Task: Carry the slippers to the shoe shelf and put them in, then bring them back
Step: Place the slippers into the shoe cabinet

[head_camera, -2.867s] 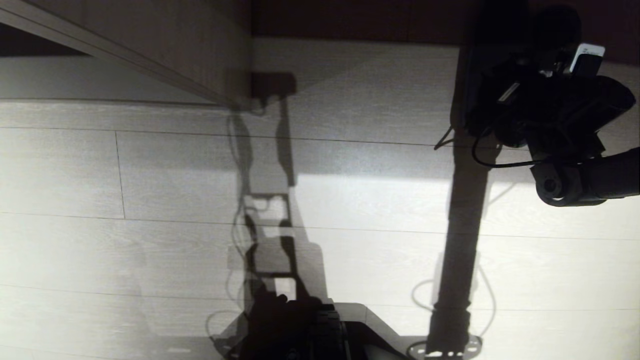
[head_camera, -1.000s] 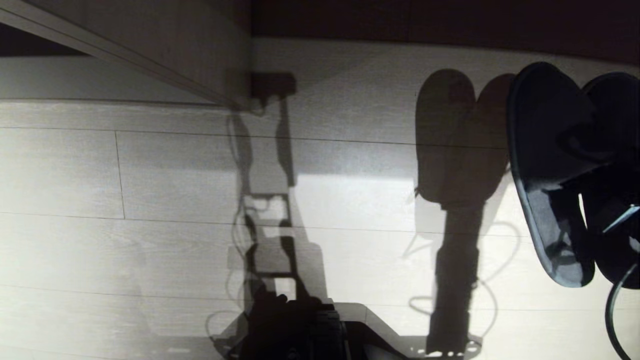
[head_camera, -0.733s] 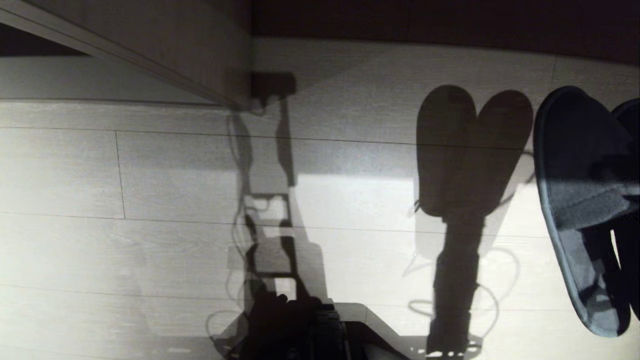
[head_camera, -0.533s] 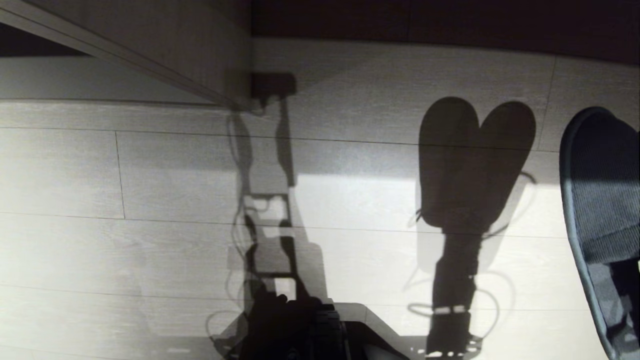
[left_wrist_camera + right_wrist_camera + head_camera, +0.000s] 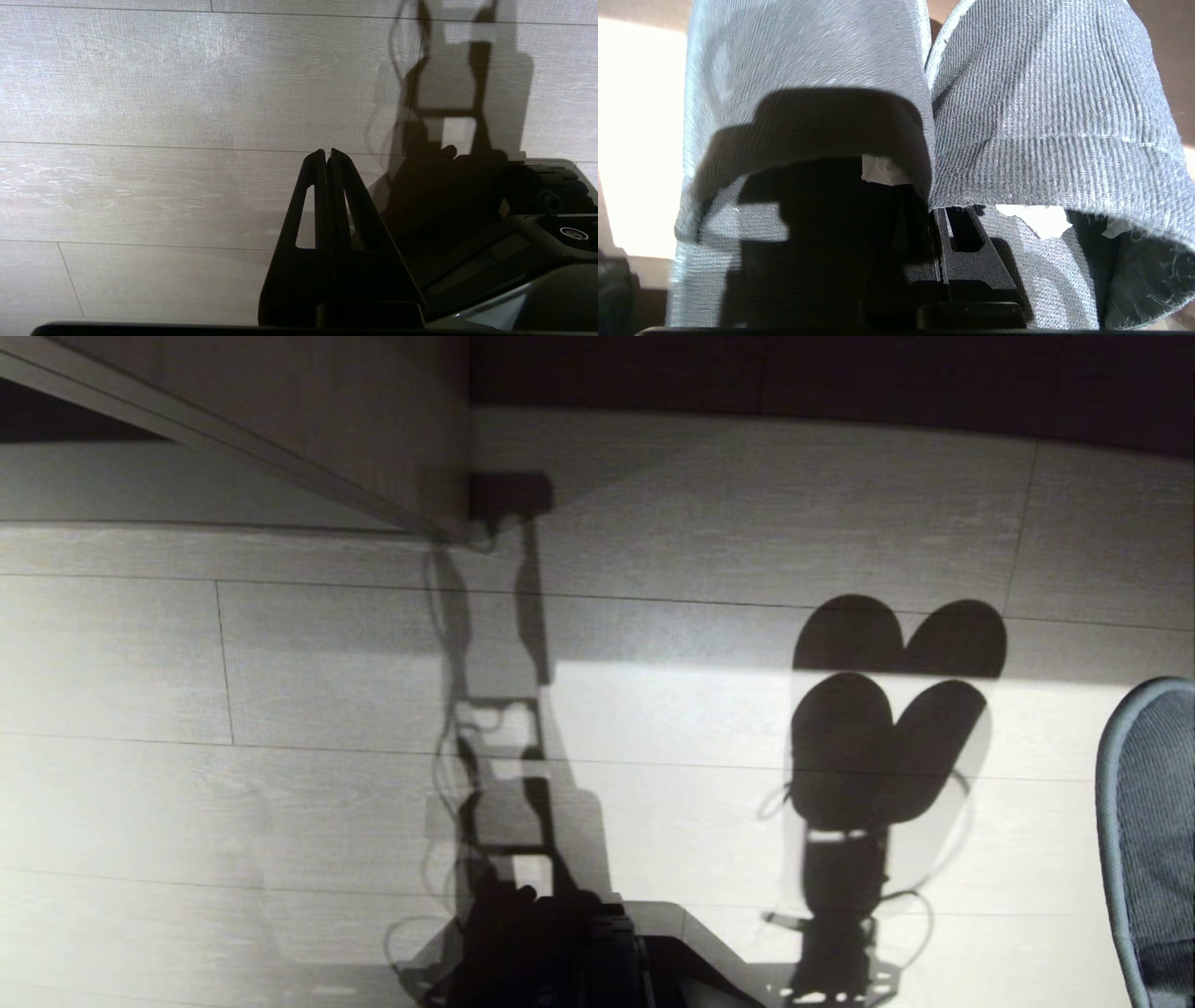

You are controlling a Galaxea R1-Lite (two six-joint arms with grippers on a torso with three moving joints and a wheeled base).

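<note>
Right gripper (image 5: 941, 219) is clamped tight on both slippers (image 5: 924, 116), pinching their inner edges together so one arm carries the pair. Left gripper (image 5: 327, 154) just hangs closed, empty.

The slippers (image 5: 1045, 116) were dark grey ribbed fabric; the floor (image 5: 280, 709) was pale wood-grain planks.

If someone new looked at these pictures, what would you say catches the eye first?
Probably the heart-shaped double shadow on the pale floor, right of centre in the head view. It is cast by the slippers, held side by side by the shut right gripper; one slipper's edge shows at the head view's right edge. The left gripper hangs shut and empty above the floor.
</note>
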